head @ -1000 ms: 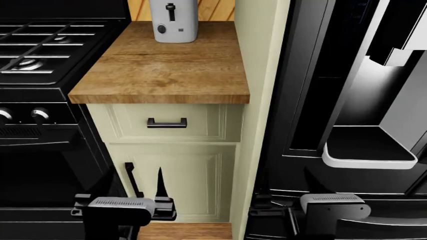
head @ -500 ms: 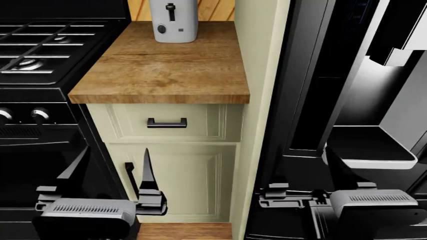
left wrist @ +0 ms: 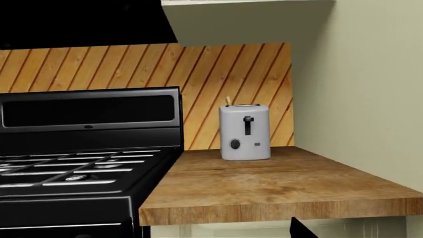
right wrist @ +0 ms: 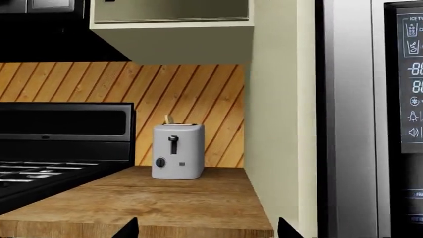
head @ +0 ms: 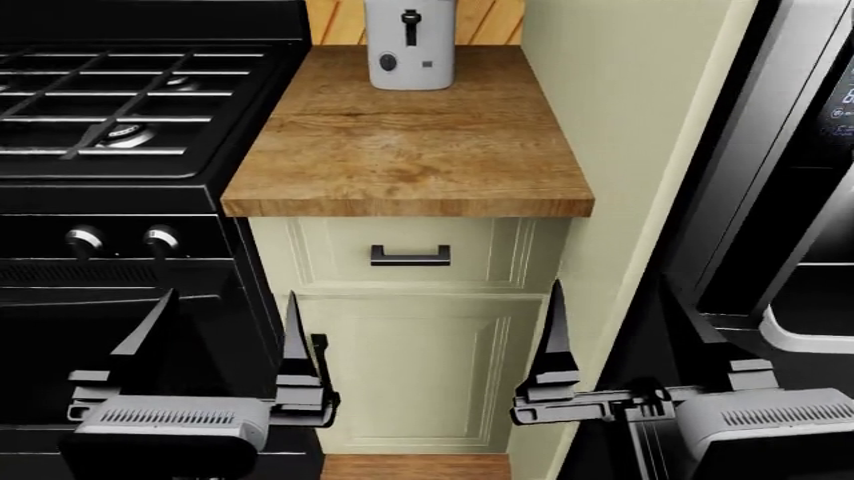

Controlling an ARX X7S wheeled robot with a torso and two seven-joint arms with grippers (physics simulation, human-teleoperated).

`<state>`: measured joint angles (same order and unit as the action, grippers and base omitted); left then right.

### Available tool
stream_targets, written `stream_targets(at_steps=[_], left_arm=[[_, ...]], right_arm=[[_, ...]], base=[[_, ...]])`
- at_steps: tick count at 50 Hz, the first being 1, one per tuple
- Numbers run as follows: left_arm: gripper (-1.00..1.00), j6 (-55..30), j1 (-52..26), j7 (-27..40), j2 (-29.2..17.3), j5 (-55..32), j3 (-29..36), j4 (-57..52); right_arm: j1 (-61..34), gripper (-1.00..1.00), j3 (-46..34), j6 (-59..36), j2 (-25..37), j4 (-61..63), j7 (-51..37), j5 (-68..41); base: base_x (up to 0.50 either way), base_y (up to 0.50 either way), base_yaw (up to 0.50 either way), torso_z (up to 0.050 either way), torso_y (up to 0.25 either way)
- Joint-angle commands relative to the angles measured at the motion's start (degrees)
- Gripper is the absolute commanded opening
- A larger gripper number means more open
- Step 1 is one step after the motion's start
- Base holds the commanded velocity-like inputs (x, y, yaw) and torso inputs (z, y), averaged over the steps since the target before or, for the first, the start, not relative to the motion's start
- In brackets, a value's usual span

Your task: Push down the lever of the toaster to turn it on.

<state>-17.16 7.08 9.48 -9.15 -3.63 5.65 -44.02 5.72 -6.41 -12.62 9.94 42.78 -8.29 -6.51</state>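
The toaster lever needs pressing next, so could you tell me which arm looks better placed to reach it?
Probably the right, narrowly. Both grippers hang open and low before the cabinet, far from the toaster. The right gripper sits nearer the wooden counter; the left gripper fronts the stove. The lever faces forward, unobstructed.

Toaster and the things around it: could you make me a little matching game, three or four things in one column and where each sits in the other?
Things:
1. toaster
2. stove
3. drawer handle
4. lever

Places:
A. under the counter's front edge
B. at the back of the counter
C. left of the counter
D. near the top of its slot, above the knob

Pairs: 1-B, 2-C, 3-A, 4-D
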Motion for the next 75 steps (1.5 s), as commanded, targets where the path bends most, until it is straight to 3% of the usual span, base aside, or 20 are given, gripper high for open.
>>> stream_targets(at_steps=[1,29,50,75], left_arm=[[1.00,0.6,0.1,0.7,-0.5,-0.1,0.6,0.6],[1.00,1.1,-0.1,2.1,-1.7,-0.6,1.6,0.6],[1.00,1.6,0.1,3.0,-2.4,-1.3,1.9,0.7],[1.00,2.1,-0.1,4.7,-3.9,-2.1,3.1,1.0]], right_arm=[[0.3,1.00,-0.6,1.3,0.6,0.0,-0.3,-0.3],[1.0,1.00,-0.4,3.6,1.6,1.5,-1.0,-3.0],[1.1,1.00,-0.9,4.1,2.5,1.6,-1.9,-3.4],[1.1,1.00,-1.1,4.6,3.3,1.6,-2.9,-4.3]], base=[[0.09,0.50,0.00,0.000,0.000],[0.22,0.44,0.00,0.000,0.000],[0.48,0.05,0.00,0.000,0.000],[0.23,0.00,0.00,0.000,0.001]])
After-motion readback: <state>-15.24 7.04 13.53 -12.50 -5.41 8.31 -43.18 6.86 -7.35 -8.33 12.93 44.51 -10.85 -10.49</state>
